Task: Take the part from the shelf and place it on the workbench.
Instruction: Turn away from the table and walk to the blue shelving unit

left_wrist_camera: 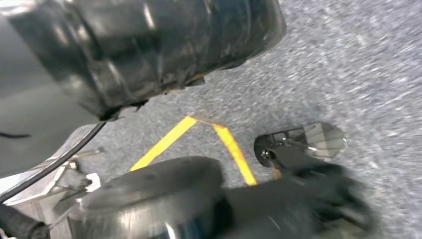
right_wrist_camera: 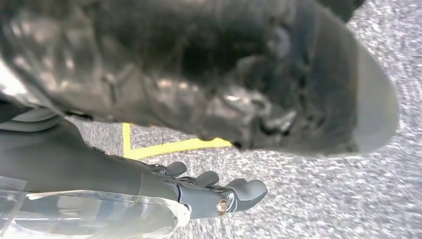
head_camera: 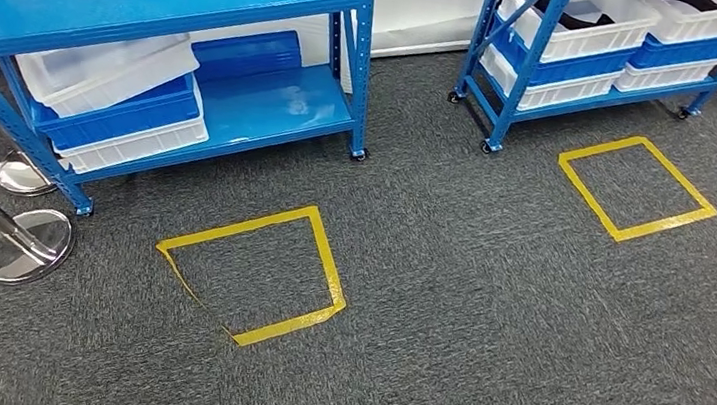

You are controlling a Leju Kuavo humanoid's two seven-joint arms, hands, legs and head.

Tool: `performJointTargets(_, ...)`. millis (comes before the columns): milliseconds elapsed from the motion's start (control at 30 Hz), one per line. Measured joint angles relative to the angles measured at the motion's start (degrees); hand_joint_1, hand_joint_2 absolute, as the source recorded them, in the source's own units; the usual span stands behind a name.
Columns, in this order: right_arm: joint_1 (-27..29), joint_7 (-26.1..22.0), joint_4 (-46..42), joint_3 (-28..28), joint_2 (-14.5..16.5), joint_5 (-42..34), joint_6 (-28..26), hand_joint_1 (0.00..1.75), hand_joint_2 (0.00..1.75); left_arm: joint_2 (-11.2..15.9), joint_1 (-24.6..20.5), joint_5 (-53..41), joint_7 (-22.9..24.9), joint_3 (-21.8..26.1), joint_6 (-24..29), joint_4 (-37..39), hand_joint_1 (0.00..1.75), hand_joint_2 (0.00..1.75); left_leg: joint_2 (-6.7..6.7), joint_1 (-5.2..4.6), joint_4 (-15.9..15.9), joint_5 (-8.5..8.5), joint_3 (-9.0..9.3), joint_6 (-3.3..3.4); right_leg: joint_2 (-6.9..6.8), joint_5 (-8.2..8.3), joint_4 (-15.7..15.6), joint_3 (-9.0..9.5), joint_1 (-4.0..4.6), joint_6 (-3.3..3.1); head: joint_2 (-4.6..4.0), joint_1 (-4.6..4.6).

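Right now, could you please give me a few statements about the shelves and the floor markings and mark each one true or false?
1. The near shelf is blue. True.
2. Its bottom level holds stacked white and blue bins. True.
3. The taped square on the floor in front of it is red. False: the tape is yellow.
4. The far shelf stands on wheels. True.
5. The right hand holds a part. False: it hangs over the grey carpet with nothing in its fingers.
6. The near shelf's top level is packed with bins. False: its visible blue surface is bare.
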Motion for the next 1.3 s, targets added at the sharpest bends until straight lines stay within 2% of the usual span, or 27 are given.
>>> performJointTargets(67, -0.09, 0.31, 0.00, -0.24, -0.01, -0.82, -0.56, 0.00, 0.00, -0.05, -0.17, -0.59, -1.02, -0.06, -0.01, 0.00, 0.00, 0.00, 0.65, -0.42, -2.18, 0.35, 0.95, 0.72, -1.05, -0.26, -0.16, 0.41, 0.25, 0.62, 0.00, 0.05)
performJointTargets(133, -0.25, 0.55, -0.02, -0.46, -0.01, -1.55, -1.09, 0.00, 0.00, -0.12, -0.05, -1.15, -1.85, -0.13, -0.03, 0.00, 0.00, 0.00, -0.78, -0.32, -2.61, 0.56, 1.07, 1.39, -1.52, -0.50, -0.38, 0.91, 0.20, 1.34, 0.00, 0.04)
performJointTargets(200, -0.32, 0.36, -0.04, -0.74, -0.02, -2.36, -1.73, 0.00, 0.00, -0.30, 0.05, -2.07, -2.33, -0.20, -0.03, 0.00, 0.00, 0.00, -2.05, 0.04, -3.35, 0.92, 1.60, 2.10, 1.20, -2.00, 1.54, 0.36, 0.00, 1.94, 0.00, 0.32)
performJointTargets(267, -0.13, -0.53, -0.04, -1.31, -0.02, -3.56, -2.65, 0.00, 0.00, -0.72, -0.21, -3.78, -2.42, -0.57, 0.05, 0.00, 0.00, 0.00, -3.38, 0.19, -3.64, 1.12, 1.82, 2.59, 4.73, -5.28, 7.92, -2.80, -0.15, 2.19, 0.00, 0.67)
performJointTargets(333, 0.12, -1.53, -0.04, -1.98, 0.01, -4.62, -3.46, 0.00, 0.00, -1.32, -0.50, -5.38, -2.21, -1.40, 0.12, 0.00, 0.00, 0.00, -5.18, 0.10, -3.60, 1.13, 1.78, 2.78, 5.68, -7.34, 14.53, -6.43, -0.15, 2.31, 0.00, 0.73)
performJointTargets(367, 0.19, -1.82, -0.04, -2.29, 0.02, -4.91, -3.67, 0.00, 0.00, -1.57, -0.51, -5.84, -2.10, -1.84, 0.11, 0.00, 0.00, 0.00, -6.16, 0.07, -3.54, 1.10, 1.84, 2.80, 5.77, -6.79, 15.40, -7.19, -0.17, 2.32, 0.00, 0.74)
performJointTargets(400, 0.21, -2.02, -0.04, -2.56, 0.03, -5.08, -3.77, 0.00, 0.00, -1.81, -0.45, -6.08, -2.03, -2.22, 0.07, 0.00, 0.00, 0.44, -7.13, 0.08, -3.44, 1.04, 1.93, 2.78, 5.91, -5.13, 14.03, -6.91, -0.21, 2.28, 0.00, 0.73)
performJointTargets(433, 0.21, -2.24, -0.04, -2.80, 0.04, -5.21, -3.85, 0.00, 0.00, -2.03, -0.36, -6.24, -1.97, -2.49, 0.04, 0.00, 0.00, 0.44, -8.09, 0.09, -3.27, 0.94, 2.02, 2.70, 6.52, -2.65, 10.63, -5.69, -0.28, 2.18, 0.00, 0.75)
performJointTargets(500, 0.29, -2.97, -0.02, -3.24, 0.06, -5.53, -4.03, 0.00, 0.00, -2.44, -0.31, -6.55, -2.04, -3.02, 0.05, 0.00, 0.00, 0.44, -9.79, 0.12, -2.70, 0.66, 1.81, 2.34, 9.66, 0.72, 3.41, -2.89, -0.58, 1.85, 0.00, 0.66)
performJointTargets(533, 0.32, -3.31, -0.01, -3.44, 0.13, -5.66, -4.08, 0.00, 0.00, -2.59, -0.39, -6.67, -2.19, -3.27, 0.18, -0.01, 0.00, 0.00, -10.52, 0.22, -2.47, 0.60, 1.54, 2.03, 11.00, 1.37, 1.22, -2.07, -0.62, 1.73, 0.00, 0.65)
performJointTargets(567, 0.28, -3.47, 0.00, -3.64, 0.21, -5.70, -3.98, 0.00, 0.00, -2.69, -0.46, -6.67, -2.39, -3.53, 0.40, -0.01, 0.00, 0.00, -11.22, 0.31, -2.41, 0.61, 1.23, 1.65, 11.72, 1.20, 0.46, -1.80, -0.57, 1.56, 0.00, 0.61)
performJointTargets(633, 0.02, -2.88, -0.01, -3.87, 0.55, -5.29, -3.40, 0.00, 0.00, -2.79, -0.43, -6.14, -2.68, -3.92, 1.11, -0.01, 0.00, 0.00, -12.61, 0.48, -2.75, 0.86, 0.80, 0.77, 10.51, 1.32, -0.07, -1.42, -0.49, 1.06, 0.00, 0.69)
performJointTargets(667, -0.07, -2.28, 0.00, -3.90, 0.69, -4.92, -3.05, 0.00, 0.00, -2.84, -0.30, -5.70, -2.71, -4.08, 1.53, -0.01, 0.00, 0.00, -12.14, 0.34, -2.64, 0.73, 0.68, 0.39, 9.68, 1.45, -0.48, -1.04, -0.61, 0.67, 0.00, 0.65)
performJointTargets(700, -0.08, -1.72, 0.01, -3.91, 0.83, -4.49, -2.78, 0.00, 0.00, -2.91, -0.22, -5.20, -2.61, -4.20, 1.90, -0.01, 0.00, 0.00, -10.68, 0.20, -1.67, 0.08, 0.20, 0.06, 8.76, 1.63, -0.93, -0.67, -0.77, 0.27, 0.00, 0.40)
performJointTargets(767, 0.13, -0.96, 0.02, -3.91, 0.95, -3.66, -2.33, 0.00, 0.00, -3.01, -0.26, -4.16, -1.97, -4.31, 2.41, -0.02, 0.00, 0.00, -6.16, 0.02, 4.09, -3.09, -2.53, -0.46, 6.76, 1.73, -1.44, -0.25, -0.75, -0.25, 0.00, -0.12)
performJointTargets(800, 0.23, -0.84, 0.03, -3.91, 0.99, -3.30, -2.13, 0.00, 0.00, -3.03, -0.35, -3.68, -1.48, -4.33, 2.55, -0.02, 0.00, 0.00, -4.68, 0.10, 8.02, -4.88, -4.58, -0.68, 5.72, 1.64, -1.47, -0.20, -0.63, -0.40, 0.00, -0.33)
performJointTargets(833, 0.29, -0.80, 0.03, -3.91, 0.99, -3.01, -1.85, 0.00, 0.00, -3.04, -0.39, -3.19, -1.02, -4.33, 2.68, -0.01, 0.00, 0.00, -3.96, 0.22, 11.28, -6.01, -6.32, -0.86, 4.68, 1.51, -1.46, -0.15, -0.53, -0.44, 0.00, -0.33)
performJointTargets(867, 0.30, -0.93, 0.04, -3.90, 0.98, -2.80, -1.56, 0.00, 0.00, -3.04, -0.35, -2.72, -0.67, -4.33, 2.85, -0.01, 0.00, 0.00, -3.64, 0.33, 12.70, -6.03, -7.14, -0.96, 3.72, 1.35, -1.45, -0.05, -0.47, -0.45, 0.00, -0.37)
performJointTargets(900, 0.27, -1.11, 0.04, -3.90, 0.96, -2.63, -1.22, 0.00, 0.00, -3.04, -0.25, -2.28, -0.50, -4.33, 3.02, -0.01, 0.00, 0.00, -3.39, 0.41, 11.88, -4.97, -6.79, -0.98, 2.86, 1.19, -1.44, 0.11, -0.45, -0.40, 0.00, -0.36)
performJointTargets(933, 0.23, -1.31, 0.04, -3.89, 0.93, -2.46, -0.85, 0.00, 0.00, -3.04, -0.18, -1.83, -0.47, -4.33, 3.18, 0.00, 0.00, 0.00, -2.90, 0.44, 8.91, -3.11, -5.25, -0.88, 2.07, 1.00, -1.44, 0.36, -0.43, -0.31, 0.00, -0.38)
performJointTargets(1000, 0.15, -1.60, 0.04, -3.82, 0.91, -1.95, -0.30, 0.00, 0.00, -2.98, -0.21, -0.86, -0.75, -4.33, 3.21, 0.00, 0.00, 0.00, -0.54, 0.16, 1.04, 0.31, -0.99, -0.24, 0.73, 0.50, -1.38, 0.97, -0.20, 0.08, 0.00, -0.35)
performJointTargets(1067, 0.04, -1.76, 0.03, -3.60, 0.91, -1.33, -0.08, 0.00, 0.00, -2.83, -0.35, 0.19, -1.16, -4.30, 2.69, 0.00, 0.00, 0.00, 0.73, -0.24, -2.87, 1.37, 1.09, 0.57, -0.31, 0.06, -1.38, 1.46, 0.08, 0.65, 0.00, -0.18)
performJointTargets(1100, -0.08, -1.81, 0.02, -3.40, 0.92, -1.10, -0.07, 0.00, 0.00, -2.68, -0.33, 0.62, -1.29, -4.27, 2.35, 0.00, 0.00, 0.00, 0.26, -0.38, -3.08, 1.28, 1.05, 0.89, -0.80, -0.08, -1.47, 1.67, 0.19, 0.95, 0.00, -0.09)
performJointTargets(1133, -0.20, -1.82, 0.00, -3.24, 0.92, -0.97, -0.06, 0.00, 0.00, -2.54, -0.25, 0.91, -1.35, -4.23, 2.12, 0.00, 0.00, 0.44, -0.43, -0.31, -3.27, 1.35, 1.12, 1.22, -1.17, -0.20, -1.61, 1.93, 0.18, 1.24, 0.00, -0.06)
performJointTargets(1167, -0.29, -1.82, -0.03, -3.10, 0.93, -0.90, -0.04, 0.00, 0.00, -2.40, -0.13, 1.10, -1.37, -4.20, 1.97, 0.00, 0.00, 0.87, -1.00, -0.19, -3.57, 1.47, 1.31, 1.53, -0.70, -0.50, -1.41, 2.06, 0.10, 1.56, 0.00, 0.02)
performJointTargets(1233, -0.29, -1.79, -0.06, -2.93, 0.93, -1.04, 0.09, 0.00, 0.00, -2.22, -0.09, 1.34, -1.41, -4.16, 1.83, 0.00, 0.00, 1.75, -1.98, 0.18, -4.27, 1.83, 1.82, 2.26, 2.28, -2.55, 1.74, 0.80, -0.14, 2.04, 0.00, 0.39)
performJointTargets(1300, -0.12, -1.56, -0.04, -2.84, 0.91, -1.46, 0.49, 0.00, 0.00, -2.17, -0.24, 1.50, -1.50, -4.13, 1.75, 0.00, 0.00, 1.75, -2.83, 0.27, -4.42, 1.89, 1.90, 2.73, 5.20, -6.00, 9.17, -3.01, -0.28, 2.25, 0.00, 0.74)
